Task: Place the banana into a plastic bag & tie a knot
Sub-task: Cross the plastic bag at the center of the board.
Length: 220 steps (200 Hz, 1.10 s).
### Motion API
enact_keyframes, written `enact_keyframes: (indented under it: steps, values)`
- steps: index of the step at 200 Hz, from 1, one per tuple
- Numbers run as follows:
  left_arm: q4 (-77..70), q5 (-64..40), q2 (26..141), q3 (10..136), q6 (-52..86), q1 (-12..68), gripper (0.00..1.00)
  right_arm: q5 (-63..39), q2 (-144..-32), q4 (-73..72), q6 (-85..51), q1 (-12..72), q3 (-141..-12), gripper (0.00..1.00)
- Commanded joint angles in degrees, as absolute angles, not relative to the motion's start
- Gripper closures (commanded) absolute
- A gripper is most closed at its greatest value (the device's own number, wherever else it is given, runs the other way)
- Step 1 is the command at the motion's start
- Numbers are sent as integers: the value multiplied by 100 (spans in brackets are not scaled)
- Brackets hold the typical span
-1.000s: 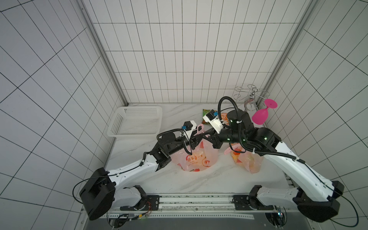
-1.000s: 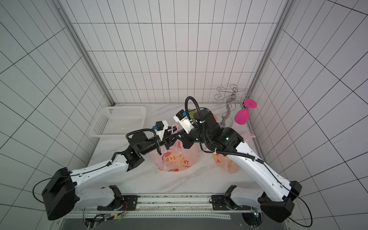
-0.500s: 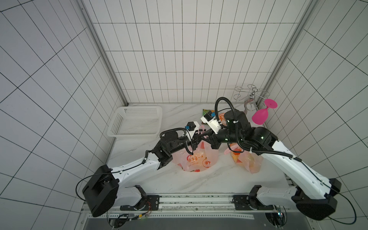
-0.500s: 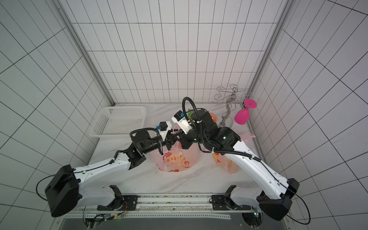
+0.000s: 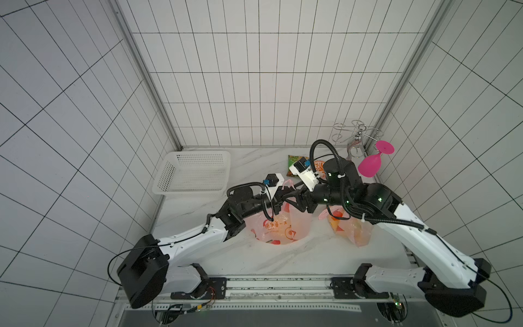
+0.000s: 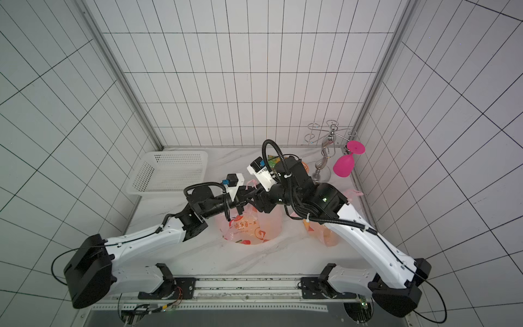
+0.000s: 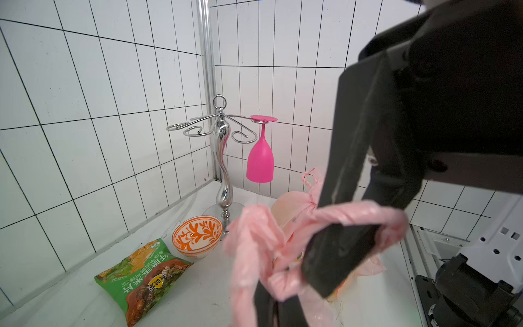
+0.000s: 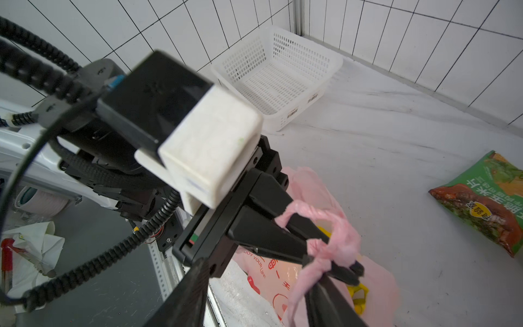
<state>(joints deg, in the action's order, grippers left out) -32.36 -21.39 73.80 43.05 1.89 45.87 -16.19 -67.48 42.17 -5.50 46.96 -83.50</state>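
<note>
In both top views a pink plastic bag (image 5: pixel 280 229) (image 6: pixel 252 226) stands on the white table between the arms. The yellow banana (image 8: pixel 358 294) shows inside it in the right wrist view. Over the bag's mouth my left gripper (image 5: pixel 285 195) (image 8: pixel 355 273) is shut on a twisted pink handle (image 8: pixel 325 246), which also wraps round its fingers. My right gripper (image 5: pixel 298 199) (image 8: pixel 259 274) meets it tip to tip with its fingers apart. The handle loop (image 7: pixel 365 209) hangs over one right finger (image 7: pixel 339 254).
A second, tied pink bag (image 5: pixel 351 229) lies under the right arm. At the back stand a white basket (image 5: pixel 192 175), a green snack packet (image 7: pixel 144 277), an orange-patterned bowl (image 7: pixel 196 236) and a chrome rack (image 7: pixel 222 158) holding a pink glass (image 7: pixel 260 161).
My left gripper has shut on the bag handle. My right gripper, shut before, has opened. Both wrists have shifted slightly right above the bag.
</note>
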Motion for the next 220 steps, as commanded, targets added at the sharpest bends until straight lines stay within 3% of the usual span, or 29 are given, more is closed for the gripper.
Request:
enact_keyframes:
  steps: [1,44,88,112,158,220]
  values:
    - [-3419,-2266,7324,4393,148,4616,97,-1325,-6416,4312,-449,4608,-8683,44]
    - [-3393,-2386,7364,4396,150,4615,97,-1451,-6376,4276,-346,4030,-8788,47]
    - [-3354,-2612,7348,4386,122,4615,97,-1522,-6493,4164,-214,3885,-8809,57]
    - [-3328,-2689,7348,4394,93,4615,97,-2033,-6633,4163,-101,3902,-8775,56]
    - [-3259,-2914,7393,4448,77,4615,96,-2108,-6666,4114,-4,4025,-8517,51]
    - [-3200,-3088,7328,4467,51,4660,96,-1974,-6773,4104,11,4042,-8378,59]
